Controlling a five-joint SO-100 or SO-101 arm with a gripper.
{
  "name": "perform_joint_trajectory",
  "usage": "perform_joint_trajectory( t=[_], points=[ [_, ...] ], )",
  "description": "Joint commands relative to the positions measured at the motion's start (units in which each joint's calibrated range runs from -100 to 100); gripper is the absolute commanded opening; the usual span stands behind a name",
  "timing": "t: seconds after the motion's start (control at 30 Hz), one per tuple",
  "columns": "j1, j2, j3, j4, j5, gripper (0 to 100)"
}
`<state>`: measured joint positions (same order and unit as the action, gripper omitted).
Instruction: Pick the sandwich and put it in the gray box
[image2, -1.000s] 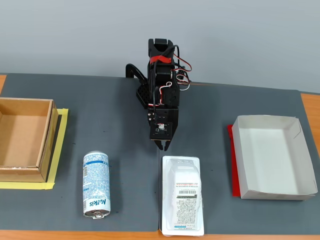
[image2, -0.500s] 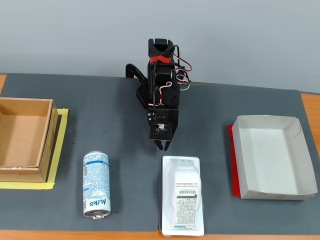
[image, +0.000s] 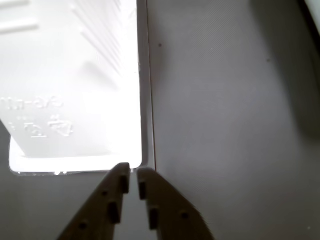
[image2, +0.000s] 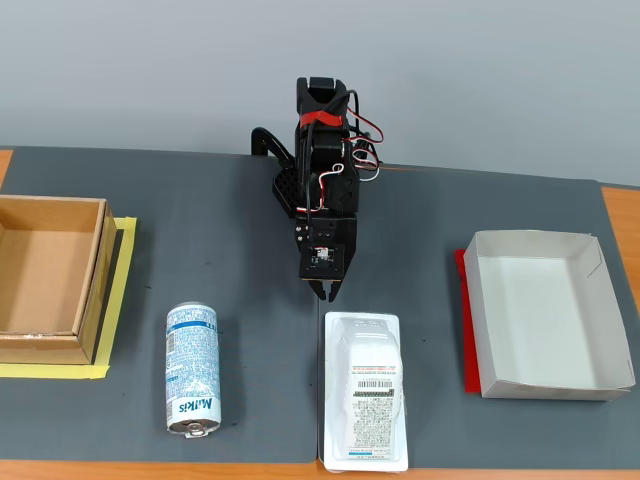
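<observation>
The sandwich (image2: 366, 388) is a flat white plastic-wrapped package with a barcode label, lying on the dark mat near the front edge in the fixed view. In the wrist view it (image: 70, 85) fills the upper left, overexposed. My gripper (image2: 327, 292) hangs just behind the package's far end, fingers almost together and holding nothing. In the wrist view the gripper (image: 133, 176) sits at the package's near corner, with the two jaws nearly touching. The gray box (image2: 540, 312) is a pale shallow tray with a red strip, at the right of the fixed view.
A blue-white drink can (image2: 192, 370) lies on its side left of the sandwich. A brown cardboard box (image2: 45, 280) on yellow tape stands at the far left. The mat (image2: 220, 240) covers a wooden table.
</observation>
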<state>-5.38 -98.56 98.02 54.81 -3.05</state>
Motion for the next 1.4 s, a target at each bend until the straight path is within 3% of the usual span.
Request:
perform_joint_trajectory(
  t=[0.0, 1.37],
  points=[
    [0.27, -0.51, 0.26, -0.65, -0.10, 2],
    [-0.25, -0.51, 0.17, -0.73, 0.11, 2]
  ],
)
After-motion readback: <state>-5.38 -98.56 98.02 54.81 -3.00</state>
